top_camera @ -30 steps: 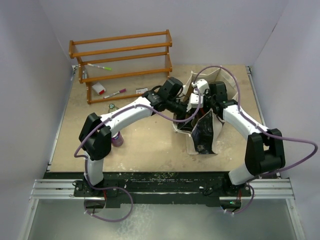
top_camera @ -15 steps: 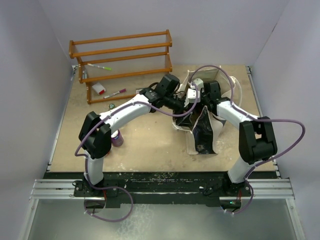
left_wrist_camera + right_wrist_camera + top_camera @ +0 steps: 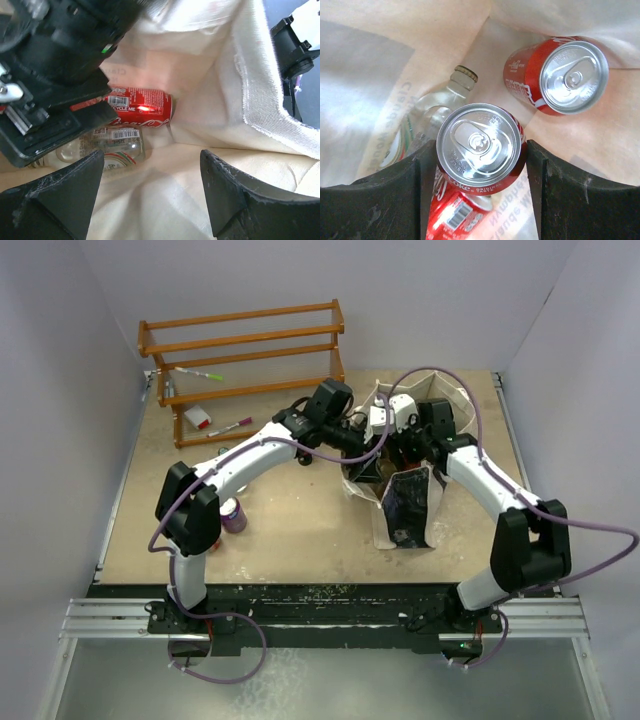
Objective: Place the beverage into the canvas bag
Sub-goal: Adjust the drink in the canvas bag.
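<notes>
The canvas bag (image 3: 395, 525) stands right of centre on the table, mouth up, black panel facing front. My right gripper (image 3: 402, 440) reaches down into its mouth and, in the right wrist view, its fingers (image 3: 390, 195) are shut on an upright red Coke can (image 3: 481, 145) held above the bag floor. Inside lie a second red can (image 3: 560, 75), a clear glass bottle (image 3: 427, 120) and a red can with a barcode (image 3: 452, 217). My left gripper (image 3: 150, 200) is open and empty inside the bag's cream cloth (image 3: 250, 80), near a lying can (image 3: 142, 107) and the bottle (image 3: 117, 145).
A wooden shelf rack (image 3: 240, 360) with markers and a small box stands at the back left. A purple can (image 3: 233, 515) stands on the table beside the left arm. White walls close in both sides, and the right arm's cable loops over the bag.
My left wrist has drawn back and left a little at the bag's mouth. My right arm's elbow swung inward and back out, its gripper staying in the bag with the can.
</notes>
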`<state>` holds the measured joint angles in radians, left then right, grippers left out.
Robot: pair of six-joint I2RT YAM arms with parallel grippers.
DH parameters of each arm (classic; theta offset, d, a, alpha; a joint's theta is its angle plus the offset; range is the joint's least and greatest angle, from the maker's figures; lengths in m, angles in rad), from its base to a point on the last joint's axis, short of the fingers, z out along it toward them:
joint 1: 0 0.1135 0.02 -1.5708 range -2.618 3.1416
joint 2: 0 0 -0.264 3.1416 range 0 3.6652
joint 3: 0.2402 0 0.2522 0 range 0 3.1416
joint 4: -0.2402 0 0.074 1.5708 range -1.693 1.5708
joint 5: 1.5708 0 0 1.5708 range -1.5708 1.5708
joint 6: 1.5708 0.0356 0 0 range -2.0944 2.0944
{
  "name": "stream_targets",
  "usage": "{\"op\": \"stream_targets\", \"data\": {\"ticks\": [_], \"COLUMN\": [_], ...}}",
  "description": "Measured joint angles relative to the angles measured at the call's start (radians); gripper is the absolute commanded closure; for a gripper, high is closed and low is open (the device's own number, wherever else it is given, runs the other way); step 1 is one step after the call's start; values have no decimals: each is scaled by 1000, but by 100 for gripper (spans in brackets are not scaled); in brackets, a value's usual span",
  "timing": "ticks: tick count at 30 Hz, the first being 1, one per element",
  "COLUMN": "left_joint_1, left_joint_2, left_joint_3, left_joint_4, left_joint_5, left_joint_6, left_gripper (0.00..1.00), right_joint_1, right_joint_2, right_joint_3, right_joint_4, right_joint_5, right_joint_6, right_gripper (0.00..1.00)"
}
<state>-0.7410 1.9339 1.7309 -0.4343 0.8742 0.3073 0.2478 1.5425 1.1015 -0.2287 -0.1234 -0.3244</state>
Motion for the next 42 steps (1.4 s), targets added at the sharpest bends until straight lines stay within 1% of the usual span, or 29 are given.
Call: {"op": "stream_targets", "data": {"ticks": [6,11,16,29,37,42], "left_joint_1": [19,40,56,101,121,133], "left_joint_2": [0,-2,-15,-20,-22,-22], "left_joint_3": [2,13,14,47,93,198], "left_joint_4": [2,22,49,132,136,93], "left_joint_5": [-1,-2,-4,-8,-18,-27], "left_joint_6": [-29,-66,-106,-246,-282,-289], "left_gripper": [19,19,19,18,18,18], "right_joint_1": [2,3,3,3,0,-1], "right_joint_2": [-114,-178,-211,-227,-227,-224], "right_joint_3": [9,28,69,201,214,164], "right_joint_4": [-61,-105,-135,-149,-138,-18], "right_joint_5": [-46,-79,-80,-71,-82,-108], "right_joint_6": [22,52,81,151,211,253], "right_gripper": [100,100,100,100,100,100]}}
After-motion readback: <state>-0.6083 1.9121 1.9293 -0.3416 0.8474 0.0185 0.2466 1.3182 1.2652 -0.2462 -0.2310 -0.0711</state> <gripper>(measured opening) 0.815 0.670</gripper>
